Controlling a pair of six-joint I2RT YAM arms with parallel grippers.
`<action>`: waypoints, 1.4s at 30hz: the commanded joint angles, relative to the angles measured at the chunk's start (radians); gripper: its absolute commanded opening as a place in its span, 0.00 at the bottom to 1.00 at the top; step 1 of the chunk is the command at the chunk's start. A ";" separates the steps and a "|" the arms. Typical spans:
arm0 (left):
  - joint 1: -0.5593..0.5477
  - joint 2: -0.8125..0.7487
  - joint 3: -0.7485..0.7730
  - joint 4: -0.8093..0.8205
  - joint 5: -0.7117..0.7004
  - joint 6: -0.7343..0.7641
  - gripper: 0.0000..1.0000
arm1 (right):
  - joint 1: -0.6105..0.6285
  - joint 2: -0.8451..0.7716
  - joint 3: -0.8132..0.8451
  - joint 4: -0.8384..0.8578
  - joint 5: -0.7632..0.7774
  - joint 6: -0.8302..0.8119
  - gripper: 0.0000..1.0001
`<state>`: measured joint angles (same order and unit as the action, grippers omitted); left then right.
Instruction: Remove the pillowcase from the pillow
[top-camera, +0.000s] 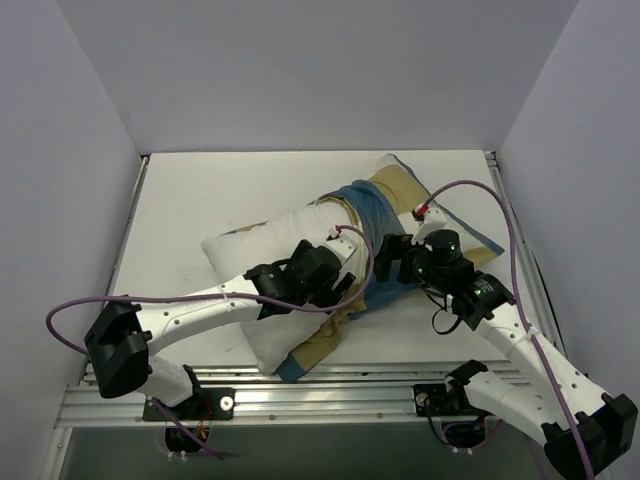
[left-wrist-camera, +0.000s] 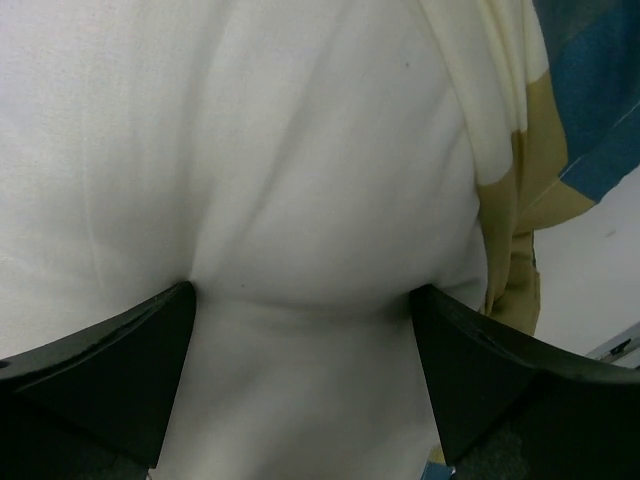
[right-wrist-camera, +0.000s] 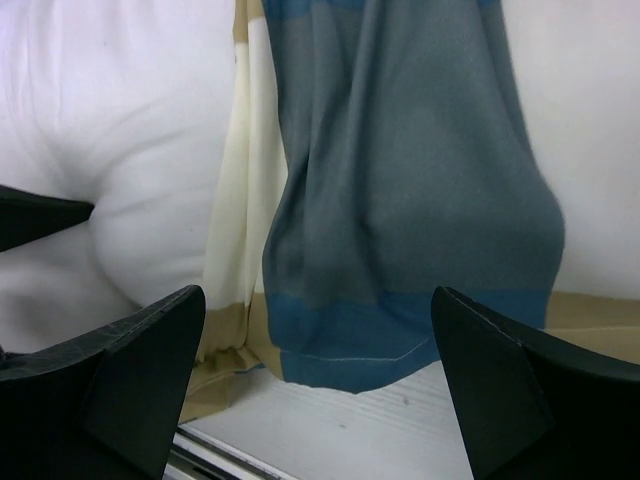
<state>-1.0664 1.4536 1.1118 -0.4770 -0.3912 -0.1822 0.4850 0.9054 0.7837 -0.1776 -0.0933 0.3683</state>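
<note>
White pillow (left-wrist-camera: 300, 170) bulges between my left fingers (left-wrist-camera: 100, 370), spread wide. My right fingers (right-wrist-camera: 120, 385) are wide apart too, with the blue pillowcase (right-wrist-camera: 400, 200) between them.

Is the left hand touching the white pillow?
Touching. The left wrist view shows both fingers of the left hand pressed into the pillow, which dents and creases at their tips.

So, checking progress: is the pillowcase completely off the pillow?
No, the pillowcase covers the right end of the pillow in the top view.
</note>
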 joint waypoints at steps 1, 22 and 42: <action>0.003 0.065 -0.027 0.054 0.000 -0.095 0.98 | 0.038 -0.016 -0.046 0.021 -0.011 0.050 0.91; 0.080 0.059 0.252 -0.090 0.032 -0.212 0.02 | 0.359 0.121 -0.198 0.296 0.063 0.258 0.88; 0.155 -0.079 0.247 -0.235 0.060 -0.184 0.02 | 0.264 0.156 -0.201 0.193 0.356 0.239 0.01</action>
<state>-0.9463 1.4899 1.3483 -0.6586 -0.3351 -0.3668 0.8330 1.1107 0.5797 0.1078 0.1085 0.6361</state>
